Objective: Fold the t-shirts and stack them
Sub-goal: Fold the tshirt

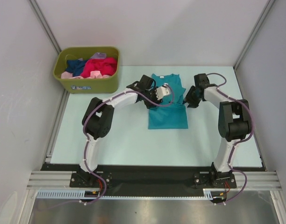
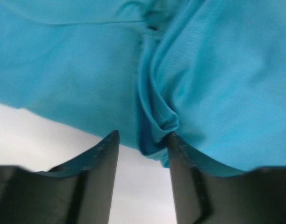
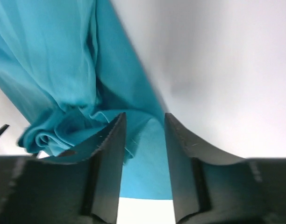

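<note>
A teal-blue t-shirt [image 1: 168, 114] lies partly folded in the middle of the table, collar toward the far side. My left gripper [image 1: 167, 91] is over its upper left part. In the left wrist view that gripper [image 2: 143, 135] stands open, and a bunched fold of the teal cloth [image 2: 159, 123] rests against its right fingertip. My right gripper [image 1: 187, 100] is at the shirt's right edge. In the right wrist view it [image 3: 144, 115] is open too, with flat teal cloth [image 3: 54, 56] showing between and past its fingers. Other t-shirts [image 1: 98, 66], magenta-red, navy and pale pink, lie heaped in the bin.
An olive-green plastic bin [image 1: 87, 85] stands at the back left, on the pale table top [image 1: 124, 144]. White walls close in the left, right and far sides. Both arm bases are bolted to the black rail at the near edge.
</note>
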Controlling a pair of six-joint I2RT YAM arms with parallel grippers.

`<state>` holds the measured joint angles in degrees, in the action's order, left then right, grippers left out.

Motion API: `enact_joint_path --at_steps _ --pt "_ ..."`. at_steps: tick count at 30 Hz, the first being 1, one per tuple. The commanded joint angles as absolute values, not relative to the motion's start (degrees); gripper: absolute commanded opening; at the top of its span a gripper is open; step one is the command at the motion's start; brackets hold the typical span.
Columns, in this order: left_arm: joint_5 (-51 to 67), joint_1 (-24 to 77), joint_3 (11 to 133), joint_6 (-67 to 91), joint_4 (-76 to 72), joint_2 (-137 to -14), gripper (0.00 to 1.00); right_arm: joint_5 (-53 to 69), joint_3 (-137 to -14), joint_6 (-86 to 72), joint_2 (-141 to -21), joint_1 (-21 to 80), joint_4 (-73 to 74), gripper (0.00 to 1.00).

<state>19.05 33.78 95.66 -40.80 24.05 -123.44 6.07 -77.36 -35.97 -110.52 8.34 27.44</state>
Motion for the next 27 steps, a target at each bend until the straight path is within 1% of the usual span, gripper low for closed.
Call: enact_joint_path --at_steps 1,2,4,6,8,9,10,11,12,13,14,16,18,19,20,24,27 --pt "13.11 32.26 100.62 -34.22 18.47 -123.66 0.58 0.89 -83.75 -36.12 -108.73 5.36 28.12 0.45" --pt "11.70 31.30 101.68 -33.06 17.50 -123.40 0.66 0.27 -84.46 -34.73 -107.85 5.01 28.30 0.45" --pt "8.36 30.50 105.36 -29.73 16.87 -122.70 0.72 -2.36 -85.69 -32.71 -104.60 5.71 29.61 0.44" --pt "7.82 29.36 107.30 -27.61 19.15 -121.30 0.73 -5.79 -82.56 -29.89 -99.79 8.51 31.02 0.43" --pt "9.13 29.18 105.74 -26.81 21.26 -118.41 0.70 -7.90 -78.16 -30.23 -96.08 10.89 29.89 0.40" --pt "12.71 29.61 101.64 -27.50 21.36 -115.69 0.65 -5.65 -73.09 -30.93 -93.02 13.16 28.40 0.32" --pt "14.75 29.62 99.08 -27.94 21.36 -115.66 0.64 -5.63 -70.25 -31.63 -91.77 14.05 26.56 0.29" --pt "17.20 30.66 96.62 -28.65 21.62 -113.14 0.63 -1.36 -68.14 -33.29 -91.06 14.93 22.19 0.26" --pt "21.32 31.37 94.76 -29.44 22.75 -112.51 0.61 -0.54 -66.81 -34.09 -90.88 15.81 21.02 0.22" --pt "23.53 32.07 93.70 -30.23 24.50 -112.50 0.58 1.47 -66.10 -34.88 -92.36 16.17 20.57 0.17" --pt "24.95 33.39 93.69 -30.32 27.48 -113.20 0.57 3.15 -66.44 -35.24 -93.59 16.17 20.22 0.14" --pt "26.27 33.92 93.08 -28.14 27.34 -113.90 0.56 4.30 -68.28 -35.60 -98.32 16.08 20.13 0.09" --pt "24.71 33.49 92.81 -26.72 23.48 -115.48 0.55 5.27 -69.86 -35.51 -101.59 15.91 18.81 0.08" --pt "22.44 33.31 93.42 -25.76 22.25 -116.18 0.52 5.88 -70.74 -35.94 -102.99 15.21 18.37 0.07" --pt "21.37 33.05 94.30 -25.49 21.28 -118.11 0.52 7.37 -73.62 -36.03 -106.49 14.77 17.76 0.07" --pt "18.99 32.70 100.36 -24.00 22.23 -123.65 0.51 7.56 -82.60 -36.47 -114.51 13.19 19.51 0.05" --pt "15.66 32.52 103.53 -23.55 21.80 -126.64 0.51 6.68 -85.78 -37.70 -116.80 11.78 19.87 0.05"
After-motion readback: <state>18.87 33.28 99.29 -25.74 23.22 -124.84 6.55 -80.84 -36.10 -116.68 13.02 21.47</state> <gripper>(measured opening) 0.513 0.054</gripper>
